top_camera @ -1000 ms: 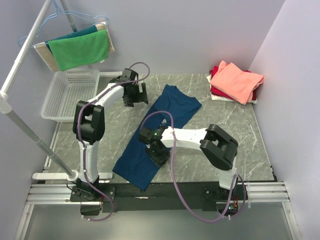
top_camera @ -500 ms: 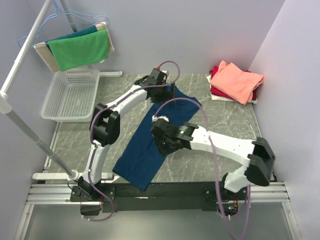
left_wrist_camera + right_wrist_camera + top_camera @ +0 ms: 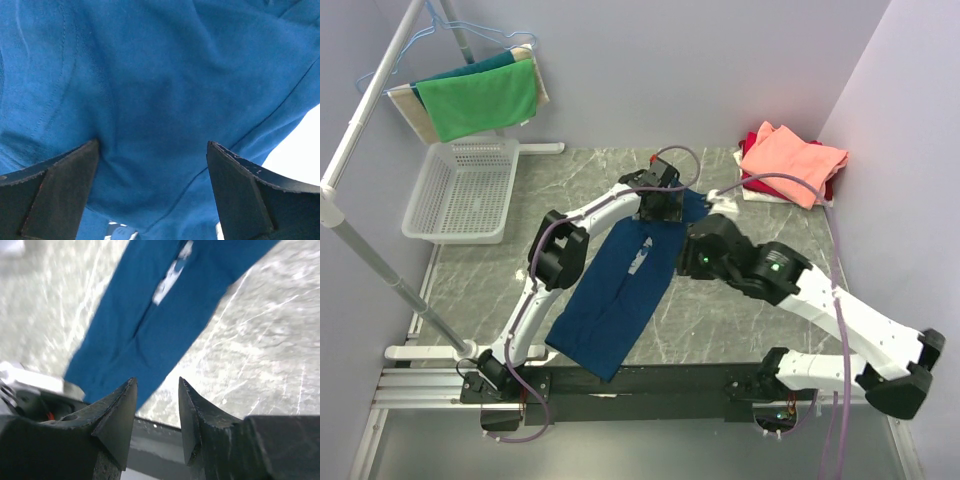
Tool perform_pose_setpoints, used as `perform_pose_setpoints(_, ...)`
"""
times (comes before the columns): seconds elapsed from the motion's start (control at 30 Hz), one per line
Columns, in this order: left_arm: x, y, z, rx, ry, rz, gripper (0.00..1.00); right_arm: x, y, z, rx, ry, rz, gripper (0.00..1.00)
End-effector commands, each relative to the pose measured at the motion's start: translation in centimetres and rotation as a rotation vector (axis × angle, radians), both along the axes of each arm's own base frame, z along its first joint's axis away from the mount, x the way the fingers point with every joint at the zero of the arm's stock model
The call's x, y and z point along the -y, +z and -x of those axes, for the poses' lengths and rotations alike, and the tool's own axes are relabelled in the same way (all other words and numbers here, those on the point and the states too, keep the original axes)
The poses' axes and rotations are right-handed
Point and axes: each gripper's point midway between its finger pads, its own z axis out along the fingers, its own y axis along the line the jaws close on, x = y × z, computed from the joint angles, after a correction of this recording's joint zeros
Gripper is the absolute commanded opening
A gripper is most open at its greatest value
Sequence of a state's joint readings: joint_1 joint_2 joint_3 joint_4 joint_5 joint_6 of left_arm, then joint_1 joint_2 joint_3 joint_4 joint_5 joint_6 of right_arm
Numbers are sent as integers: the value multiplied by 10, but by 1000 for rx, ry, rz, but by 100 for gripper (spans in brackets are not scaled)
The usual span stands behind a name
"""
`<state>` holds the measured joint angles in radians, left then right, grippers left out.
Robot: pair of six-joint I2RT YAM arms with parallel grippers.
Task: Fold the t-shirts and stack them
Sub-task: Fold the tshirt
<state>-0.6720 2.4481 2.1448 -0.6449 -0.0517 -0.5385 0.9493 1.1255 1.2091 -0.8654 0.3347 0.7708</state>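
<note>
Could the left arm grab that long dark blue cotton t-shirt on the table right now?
Probably yes: its tool hangs wide open close above the dark blue cotton t-shirt's far end, with nothing between them.

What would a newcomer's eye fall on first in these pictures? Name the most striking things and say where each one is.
First the navy t-shirt, a long strip lying slantwise across the middle of the marble table, with the left pincer open wide over its far end. Next the salmon-pink t-shirt folded in the far right corner, and the bright green cloth hanging far left.
</note>
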Motion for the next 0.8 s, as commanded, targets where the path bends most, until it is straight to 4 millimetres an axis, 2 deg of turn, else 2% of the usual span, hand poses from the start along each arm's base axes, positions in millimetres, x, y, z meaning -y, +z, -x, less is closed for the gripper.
perform_pose_setpoints(0.0, -18, -2, -18, 65, 113, -102, 96, 30, 1, -6, 7, -109, -19, 46)
perform_pose_setpoints(0.17, -40, -28, -26, 65, 224, -226, 96, 42, -3, -7, -7, -141, -24, 46)
perform_pose_setpoints(0.3, -68, -37, -36, 69, 350, -289, 95, 44, -8, -5, -25, -136, -9, 47)
perform_pose_setpoints(0.53, -137, -46, -72, 40, 578, -279, 91, 41, -22, -5, -68, -101, 37, 47)
perform_pose_setpoints(0.6, -145, -44, -82, 43, 588, -259, 91, 41, -27, -4, -84, -88, 60, 48)
perform_pose_setpoints(0.63, -153, -43, -93, 57, 607, -236, 91, 38, -34, -5, -105, -79, 78, 48)
perform_pose_setpoints(0.7, -152, -41, -102, 51, 570, -184, 91, 36, -41, -4, -126, -63, 100, 48)
perform_pose_setpoints(0.73, -158, -38, -110, 56, 571, -164, 92, 34, -49, -5, -148, -56, 122, 48)
perform_pose_setpoints(0.77, -148, -33, -118, 61, 531, -91, 92, 32, -53, -3, -165, -44, 132, 48)
